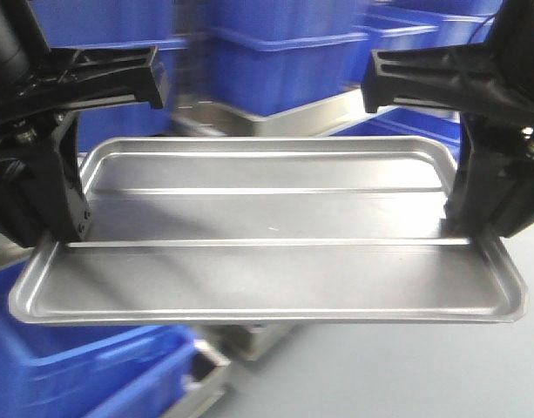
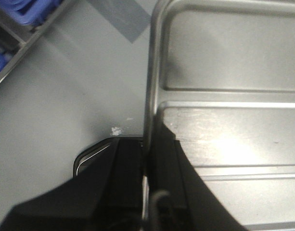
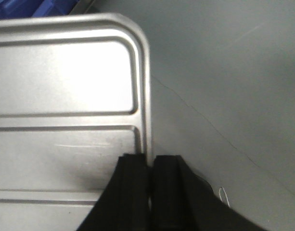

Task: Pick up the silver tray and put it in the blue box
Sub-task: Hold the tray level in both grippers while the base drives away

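Held aloft, with the long axis of the silver tray (image 1: 267,270) running between left pincer (image 2: 147,163) and right pincer (image 3: 149,166), each clamped on a short rim; blue box (image 1: 66,374) below, nearer the left arm

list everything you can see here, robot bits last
silver tray: 1, shiny silver, held up level above the floor, gripped at both short ends
blue boxes: several (blur hides the exact count), blue, one at the lower left of the front view, others behind the tray
metal frame: count unclear, silver, under the boxes behind the tray
floor: 1, grey, below everything
tape patch: 1, darker grey, on the floor left of the tray
left gripper: 1, black, shut on the tray's left rim
right gripper: 1, black, shut on the tray's right rim
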{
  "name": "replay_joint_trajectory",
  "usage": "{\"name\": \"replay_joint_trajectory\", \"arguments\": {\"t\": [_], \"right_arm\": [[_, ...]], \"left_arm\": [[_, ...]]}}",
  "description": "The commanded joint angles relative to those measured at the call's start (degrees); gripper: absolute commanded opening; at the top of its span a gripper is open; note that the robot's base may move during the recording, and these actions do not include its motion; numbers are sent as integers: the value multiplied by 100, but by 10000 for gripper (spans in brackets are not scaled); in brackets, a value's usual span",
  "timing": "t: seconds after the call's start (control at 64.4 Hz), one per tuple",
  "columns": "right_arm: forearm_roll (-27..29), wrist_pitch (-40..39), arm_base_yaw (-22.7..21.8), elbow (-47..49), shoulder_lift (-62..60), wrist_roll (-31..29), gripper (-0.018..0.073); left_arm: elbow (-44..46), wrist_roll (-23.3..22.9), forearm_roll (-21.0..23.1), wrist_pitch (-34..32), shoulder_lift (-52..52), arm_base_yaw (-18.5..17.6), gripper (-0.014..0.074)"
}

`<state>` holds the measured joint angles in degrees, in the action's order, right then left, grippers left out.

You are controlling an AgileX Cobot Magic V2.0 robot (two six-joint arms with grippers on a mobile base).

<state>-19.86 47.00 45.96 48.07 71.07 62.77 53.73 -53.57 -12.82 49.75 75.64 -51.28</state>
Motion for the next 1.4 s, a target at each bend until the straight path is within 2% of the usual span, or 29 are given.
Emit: {"name": "replay_joint_trajectory", "arguments": {"t": [0.0,1.382], "right_arm": [[-284,-35,-10,122,-169,4,52],[-284,-35,-10,122,-169,4,52]], "left_arm": [[146,-49,-123,-43,-166,-39,-6],[146,-49,-123,-43,-166,-39,-6]]}}
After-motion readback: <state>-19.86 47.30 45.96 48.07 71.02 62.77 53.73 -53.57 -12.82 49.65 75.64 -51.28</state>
